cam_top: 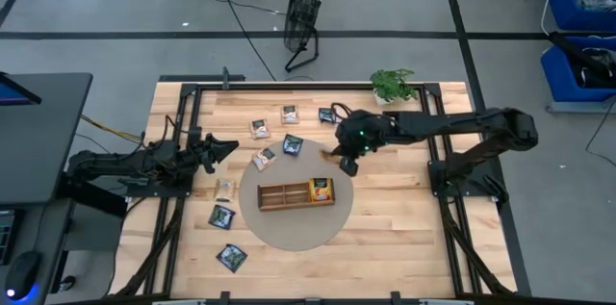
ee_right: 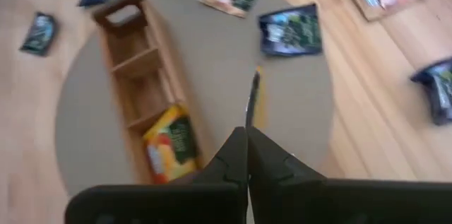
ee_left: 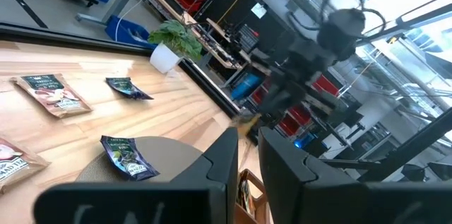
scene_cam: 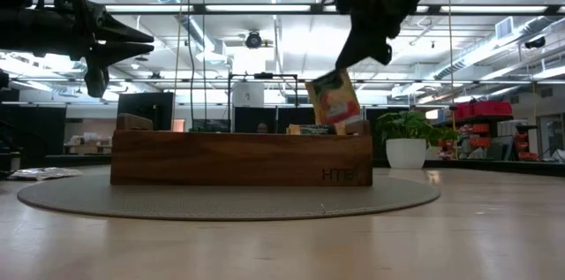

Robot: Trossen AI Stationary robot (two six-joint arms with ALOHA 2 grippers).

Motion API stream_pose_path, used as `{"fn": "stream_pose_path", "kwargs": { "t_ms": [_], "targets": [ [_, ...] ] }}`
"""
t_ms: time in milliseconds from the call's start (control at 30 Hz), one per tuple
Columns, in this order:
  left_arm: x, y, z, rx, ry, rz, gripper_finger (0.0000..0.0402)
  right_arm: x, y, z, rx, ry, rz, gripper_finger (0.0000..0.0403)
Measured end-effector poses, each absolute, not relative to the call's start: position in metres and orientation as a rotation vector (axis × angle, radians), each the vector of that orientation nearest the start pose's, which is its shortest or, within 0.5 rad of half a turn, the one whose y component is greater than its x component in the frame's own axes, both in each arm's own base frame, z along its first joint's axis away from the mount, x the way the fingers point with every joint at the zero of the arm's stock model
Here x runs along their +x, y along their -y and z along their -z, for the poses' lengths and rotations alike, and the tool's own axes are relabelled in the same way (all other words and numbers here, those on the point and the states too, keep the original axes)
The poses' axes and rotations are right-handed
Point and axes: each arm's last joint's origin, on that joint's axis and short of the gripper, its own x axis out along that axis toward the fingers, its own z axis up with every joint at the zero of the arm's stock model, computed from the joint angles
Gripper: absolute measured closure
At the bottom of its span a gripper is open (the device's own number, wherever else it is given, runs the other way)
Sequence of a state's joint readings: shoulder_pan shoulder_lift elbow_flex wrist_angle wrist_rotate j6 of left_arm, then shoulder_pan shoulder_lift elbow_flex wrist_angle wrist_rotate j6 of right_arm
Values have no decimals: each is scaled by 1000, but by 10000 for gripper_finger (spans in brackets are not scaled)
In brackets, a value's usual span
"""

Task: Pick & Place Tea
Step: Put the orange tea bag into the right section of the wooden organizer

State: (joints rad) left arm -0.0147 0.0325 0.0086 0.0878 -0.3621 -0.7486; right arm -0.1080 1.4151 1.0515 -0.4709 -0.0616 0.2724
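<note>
1. Sachet of orange foil (scene_cam: 335, 99), small, flat and square, hung tilted below the right gripper (scene_cam: 353, 59), pinched at its upper edge by the shut fingers.
2. Gripper and sachet hovered at about one o'clock from the long brown compartmented wooden tray (cam_top: 289, 195), above the round grey mat (cam_top: 298, 233).
3. A second orange sachet (cam_top: 320, 190) lay in the tray's three-o'clock end compartment.
4. The left gripper (cam_top: 214, 148) waited at nine o'clock, fingers narrowly parted, empty.

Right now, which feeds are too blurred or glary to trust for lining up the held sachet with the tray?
High view: even light, sharp, the wooden tray reads cleanly. Low view: ceiling strips glare behind, so the right claw is a silhouette, though the orange sachet it holds is legible. Right wrist view: soft throughout, the sachet edge-on. Left wrist view: only the moving right arm is smeared.
</note>
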Motion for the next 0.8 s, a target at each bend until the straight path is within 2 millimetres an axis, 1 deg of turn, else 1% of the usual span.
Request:
{"fn": "stream_pose_path", "kwargs": {
  "t_ms": [167,300,400,567,800],
  "targets": [
    [97,-9,-172,-753,190,-308,342,293,8,-273,284,-762,74,403],
    [97,-9,-172,-753,189,-308,342,296,-7,-273,249,-744,17,403],
    [97,-9,-172,-756,190,-308,342,300,-16,-270,220,-739,0,403],
    [97,-9,-172,-757,190,-308,342,305,-23,-265,209,-737,-20,403],
    [97,-9,-172,-759,190,-308,342,318,-25,-252,208,-745,-31,403]
  ]
}}
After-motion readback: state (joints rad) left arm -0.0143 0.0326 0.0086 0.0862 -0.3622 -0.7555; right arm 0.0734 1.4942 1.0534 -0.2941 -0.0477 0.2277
